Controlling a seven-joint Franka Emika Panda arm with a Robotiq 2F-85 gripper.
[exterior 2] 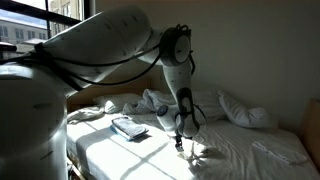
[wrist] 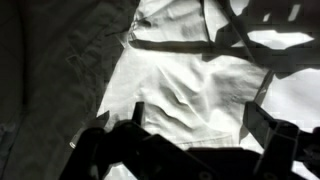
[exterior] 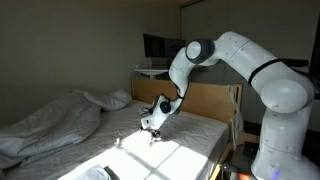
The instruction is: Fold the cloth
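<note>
Currently the gripper [exterior: 152, 129] hangs just above the cloth [exterior: 190, 135], fingertips pointing down and seemingly not touching it. In the wrist view its jaws are spread wide with nothing between them. Its two fingers [wrist: 137, 113] show as dark silhouettes over bright fabric.

The cloth lies spread across the mattress [exterior: 222, 140], finely wrinkled and partly in strong sunlight. The gripper is over its middle, closer to the headboard [exterior: 208, 98] than to the foot edge.

A thick rumpled duvet [exterior: 50, 122] is heaped along the bed's far side from the robot, with a small pillow [exterior: 118, 100] at its headboard end. Both are near the gripper but clear of it.

A small flat object [exterior 2: 130, 127] rests on the cloth in an exterior view, just beside the gripper on the sunlit side. What it is I cannot tell.

A window [exterior 2: 30, 25] stands beyond that side of the bed.

The arm [exterior 2: 100, 50] fills much of that exterior view and hides part of the bed. In the wrist view, dark shadow bands cross the cloth, and shaded rumpled fabric fills the left.
</note>
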